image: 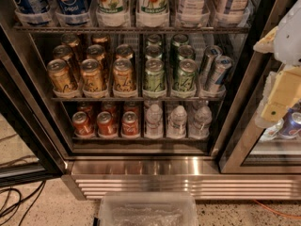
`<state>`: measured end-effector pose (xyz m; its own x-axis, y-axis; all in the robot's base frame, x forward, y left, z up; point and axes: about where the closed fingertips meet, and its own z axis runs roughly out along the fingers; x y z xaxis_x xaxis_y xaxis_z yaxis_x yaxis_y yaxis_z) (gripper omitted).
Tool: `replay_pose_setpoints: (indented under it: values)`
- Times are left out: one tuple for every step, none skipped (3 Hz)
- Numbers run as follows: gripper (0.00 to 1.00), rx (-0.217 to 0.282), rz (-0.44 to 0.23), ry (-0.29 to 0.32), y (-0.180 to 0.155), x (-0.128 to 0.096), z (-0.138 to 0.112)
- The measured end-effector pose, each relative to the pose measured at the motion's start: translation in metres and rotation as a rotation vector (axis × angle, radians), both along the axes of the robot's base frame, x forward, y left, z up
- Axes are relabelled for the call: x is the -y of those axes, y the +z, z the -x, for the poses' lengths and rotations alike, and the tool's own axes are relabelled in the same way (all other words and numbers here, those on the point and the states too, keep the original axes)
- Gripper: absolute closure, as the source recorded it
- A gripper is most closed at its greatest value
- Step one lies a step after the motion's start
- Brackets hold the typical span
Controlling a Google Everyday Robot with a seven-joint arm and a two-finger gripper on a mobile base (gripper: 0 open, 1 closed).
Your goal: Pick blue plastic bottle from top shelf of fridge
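The fridge (pixel 141 166) stands open in front of me, black-framed with wire racks. Its top shelf (pixel 131 29) runs along the upper edge of the view and carries tall bottles in clear trays. Two blue plastic Pepsi bottles stand at its left end, one (pixel 71 1) beside the other (pixel 29 1); only their lower halves show. Green-and-white bottles (pixel 113 1) and pale bottles (pixel 193 1) fill the rest of the shelf. My gripper (pixel 283 91), white with yellow parts, hangs at the far right in front of the neighbouring glass door, well away from the blue bottles.
The middle rack holds gold cans (pixel 93 74), green cans (pixel 154 74) and slim silver cans (pixel 214 72). Below stand red cans (pixel 106 124) and small water bottles (pixel 178 121). A clear plastic bin (pixel 146 211) sits on the floor before the steel grille (pixel 188 187). Cables (pixel 14 204) lie at left.
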<state>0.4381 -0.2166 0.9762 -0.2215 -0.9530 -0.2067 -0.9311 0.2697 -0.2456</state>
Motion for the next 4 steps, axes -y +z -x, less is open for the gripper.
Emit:
replay_pose_setpoints:
  values:
    - [0.0,0.0,0.0,0.0,0.0,0.0,0.0]
    - [0.0,0.077,-0.043,0.004,0.005,-0.009,0.0]
    - [0.0,0.163,-0.151,-0.034,0.001,-0.035,0.024]
    - [0.0,0.236,-0.265,-0.078,-0.007,-0.065,0.037]
